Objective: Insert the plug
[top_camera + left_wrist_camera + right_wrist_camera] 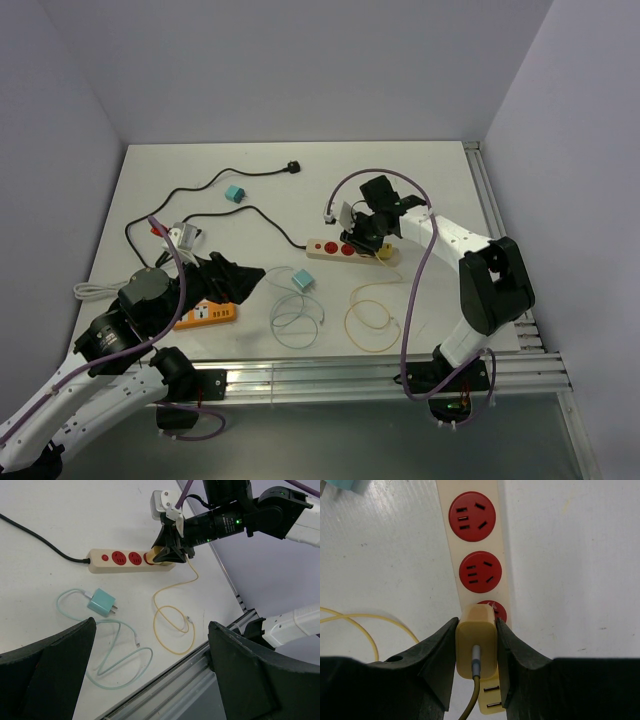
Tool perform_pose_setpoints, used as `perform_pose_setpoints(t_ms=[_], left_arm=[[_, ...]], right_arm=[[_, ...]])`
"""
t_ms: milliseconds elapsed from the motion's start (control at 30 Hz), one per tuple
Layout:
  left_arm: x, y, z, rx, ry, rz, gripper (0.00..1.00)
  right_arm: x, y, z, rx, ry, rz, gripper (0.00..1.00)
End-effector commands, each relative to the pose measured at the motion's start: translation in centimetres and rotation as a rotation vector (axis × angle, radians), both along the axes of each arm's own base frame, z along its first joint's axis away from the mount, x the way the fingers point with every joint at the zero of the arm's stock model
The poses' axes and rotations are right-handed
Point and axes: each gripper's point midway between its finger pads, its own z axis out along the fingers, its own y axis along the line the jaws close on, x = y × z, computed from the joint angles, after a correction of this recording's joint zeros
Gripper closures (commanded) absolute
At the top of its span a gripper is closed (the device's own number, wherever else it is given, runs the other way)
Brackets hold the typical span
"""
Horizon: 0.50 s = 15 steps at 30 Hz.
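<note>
The right gripper (476, 627) squeezes the yellow plug (476, 645) from both sides — the plug sits over the third red socket of the power strip (472, 570). The left gripper (240, 278) is wide open and holds nothing — it hangs near the teal charger (301, 279).

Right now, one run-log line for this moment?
right gripper: shut on yellow plug | plug at third red socket, power strip | left gripper: open, empty

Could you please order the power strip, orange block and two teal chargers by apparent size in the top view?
1. Power strip.
2. Orange block, partly hidden.
3. Near teal charger.
4. Far teal charger.
</note>
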Motion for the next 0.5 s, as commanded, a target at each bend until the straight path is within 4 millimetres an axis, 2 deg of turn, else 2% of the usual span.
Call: perform_pose_setpoints(t_ms=[0,267,400,467], left_arm=[[0.2,-0.3,0.4,-0.004,-0.031,-0.014,0.00],[0.0,-0.2,0.5,-0.005,-0.038,-0.016,0.01],[-0.1,-0.1,0.5,-0.002,-0.037,-0.018,0.00],[-0.1,0.0,0.6,-0.006,-0.041,-0.015,0.00]], right_arm=[[0.3,-0.5,-0.6,-0.024,0.012,-0.001,1.00],[-0.2,-1.2,-2.2,-0.023,0.011,0.023,1.00],[-1.1,-2.1,-3.9,-0.053,0.035,0.021,1.00],[-1.1,-2.6,-4.0,-0.059,0.028,0.009,1.00]])
